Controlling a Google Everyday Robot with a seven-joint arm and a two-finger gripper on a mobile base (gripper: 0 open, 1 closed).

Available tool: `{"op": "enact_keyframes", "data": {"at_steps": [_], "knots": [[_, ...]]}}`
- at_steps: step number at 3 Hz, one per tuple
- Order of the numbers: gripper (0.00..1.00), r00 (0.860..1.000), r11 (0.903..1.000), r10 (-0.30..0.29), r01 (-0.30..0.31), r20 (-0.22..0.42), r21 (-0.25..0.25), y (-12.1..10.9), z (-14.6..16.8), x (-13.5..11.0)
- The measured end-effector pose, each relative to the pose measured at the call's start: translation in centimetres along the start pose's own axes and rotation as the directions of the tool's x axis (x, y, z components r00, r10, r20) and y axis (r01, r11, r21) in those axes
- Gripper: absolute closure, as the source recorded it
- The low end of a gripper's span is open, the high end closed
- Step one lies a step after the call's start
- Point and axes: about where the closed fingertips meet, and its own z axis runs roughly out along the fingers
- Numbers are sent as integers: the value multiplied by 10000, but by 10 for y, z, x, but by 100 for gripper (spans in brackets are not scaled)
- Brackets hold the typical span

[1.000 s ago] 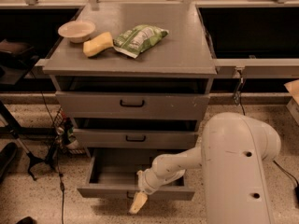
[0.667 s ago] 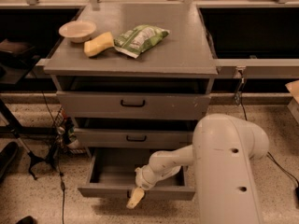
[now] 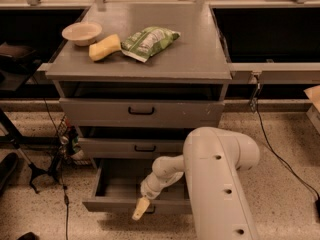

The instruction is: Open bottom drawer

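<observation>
Grey, flat-fronted bottom drawer stands pulled out at the foot of the grey cabinet. The cream gripper is at its front-centre, the best pulling point; it is open and holds nothing. The drawer looks rigid, light and free-sliding.

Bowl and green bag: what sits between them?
In the camera view, a yellow block lies between bowl and bag. The hand hangs at the front of the open bottom drawer.

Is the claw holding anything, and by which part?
No, nothing. The claw is at the front edge of the open bottom drawer; it is wide open.
</observation>
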Motion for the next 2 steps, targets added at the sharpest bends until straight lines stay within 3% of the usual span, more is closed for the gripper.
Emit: {"op": "enact_keyframes", "data": {"at_steps": [2], "knots": [[0, 9967, 9886, 140, -258, -802, -1485, 10, 28, 22]]}}
